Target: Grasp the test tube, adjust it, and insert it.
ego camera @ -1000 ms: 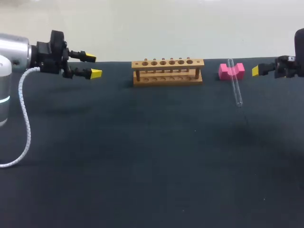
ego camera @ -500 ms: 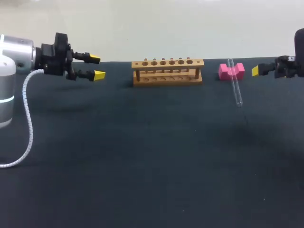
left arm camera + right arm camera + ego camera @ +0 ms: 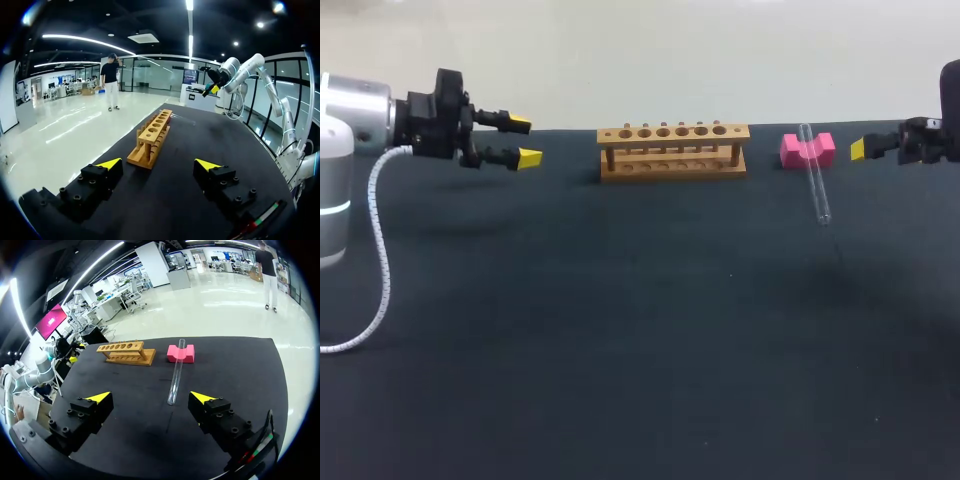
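The test tube lies slanted, its far end propped on the pink block and its near end down on the surface, beside the wooden rack. My right gripper faces it with its fingers wide apart. My left gripper, also spread, is still short of the rack. The grasp comes first, I judge: set the right fingers square across the raised middle and close gently, so the glass neither rolls nor slips.

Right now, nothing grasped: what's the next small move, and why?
Probably ease the right gripper forward and down toward the test tube. That gripper is open, and the tube lies ahead of it, untouched, one end propped on the pink block.
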Controlling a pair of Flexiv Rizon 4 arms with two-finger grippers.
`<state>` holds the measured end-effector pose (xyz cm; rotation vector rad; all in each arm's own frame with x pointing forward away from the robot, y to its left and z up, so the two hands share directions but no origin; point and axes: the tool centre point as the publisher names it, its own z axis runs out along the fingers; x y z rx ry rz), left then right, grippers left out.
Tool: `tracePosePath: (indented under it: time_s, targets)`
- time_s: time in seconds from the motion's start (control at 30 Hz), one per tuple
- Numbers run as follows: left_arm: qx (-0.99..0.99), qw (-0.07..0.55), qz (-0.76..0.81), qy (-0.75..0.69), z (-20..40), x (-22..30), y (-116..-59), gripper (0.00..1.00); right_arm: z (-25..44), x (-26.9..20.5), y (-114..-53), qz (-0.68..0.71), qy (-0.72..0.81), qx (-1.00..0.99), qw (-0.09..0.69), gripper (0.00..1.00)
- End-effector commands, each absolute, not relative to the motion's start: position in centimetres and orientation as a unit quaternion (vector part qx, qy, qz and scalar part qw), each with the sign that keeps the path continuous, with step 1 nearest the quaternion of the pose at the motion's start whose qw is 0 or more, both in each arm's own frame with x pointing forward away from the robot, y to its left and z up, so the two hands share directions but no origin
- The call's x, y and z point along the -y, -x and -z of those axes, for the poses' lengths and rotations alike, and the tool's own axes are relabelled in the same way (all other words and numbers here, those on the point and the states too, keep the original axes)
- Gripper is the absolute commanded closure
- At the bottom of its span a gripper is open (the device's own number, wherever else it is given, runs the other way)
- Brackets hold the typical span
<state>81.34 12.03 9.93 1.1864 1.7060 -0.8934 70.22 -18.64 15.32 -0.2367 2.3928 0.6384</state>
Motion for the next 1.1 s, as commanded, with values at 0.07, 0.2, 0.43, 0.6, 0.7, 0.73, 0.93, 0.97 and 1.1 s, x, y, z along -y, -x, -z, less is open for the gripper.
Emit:
tracePosePath:
  time_s: [0.07, 0.2, 0.43, 0.6, 0.7, 0.73, 0.93, 0.97, 1.1]
  targets:
    - [-0.681, 0.428, 0.357, -0.475, -9.9, -12.1, -81.3, 0.00, -15.3, 18.6, -70.2, -0.243, 0.090, -0.911, 0.321, 0.00]
    - [-0.681, 0.428, 0.357, -0.475, -9.9, -12.1, -81.3, 0.00, -15.1, 18.3, -70.6, -0.221, 0.083, -0.916, 0.325, 0.00]
    - [-0.681, 0.428, 0.357, -0.475, -9.9, -12.1, -81.3, 0.00, -14.9, 16.9, -72.1, -0.178, 0.057, -0.920, 0.344, 0.00]
    - [-0.681, 0.428, 0.357, -0.475, -9.9, -12.1, -81.3, 0.00, -14.5, 15.8, -73.4, -0.149, 0.044, -0.922, 0.355, 0.00]
    - [-0.681, 0.428, 0.357, -0.475, -9.9, -12.1, -81.3, 0.00, -14.0, 15.5, -74.1, -0.145, 0.037, -0.918, 0.367, 0.00]
    - [-0.681, 0.428, 0.357, -0.475, -9.9, -12.1, -81.3, 0.00, -13.9, 15.3, -74.3, -0.146, 0.037, -0.916, 0.373, 0.00]
    - [-0.681, 0.428, 0.357, -0.475, -9.9, -12.1, -81.3, 0.00, -13.1, 14.7, -75.9, -0.139, 0.045, -0.901, 0.408, 0.00]
    - [-0.681, 0.428, 0.357, -0.475, -9.9, -12.1, -81.3, 0.00, -13.0, 14.6, -76.1, -0.139, 0.044, -0.898, 0.414, 0.00]
    - [-0.681, 0.428, 0.357, -0.475, -9.9, -12.1, -81.3, 0.00, -12.3, 14.6, -76.8, -0.141, 0.038, -0.890, 0.432, 0.00]
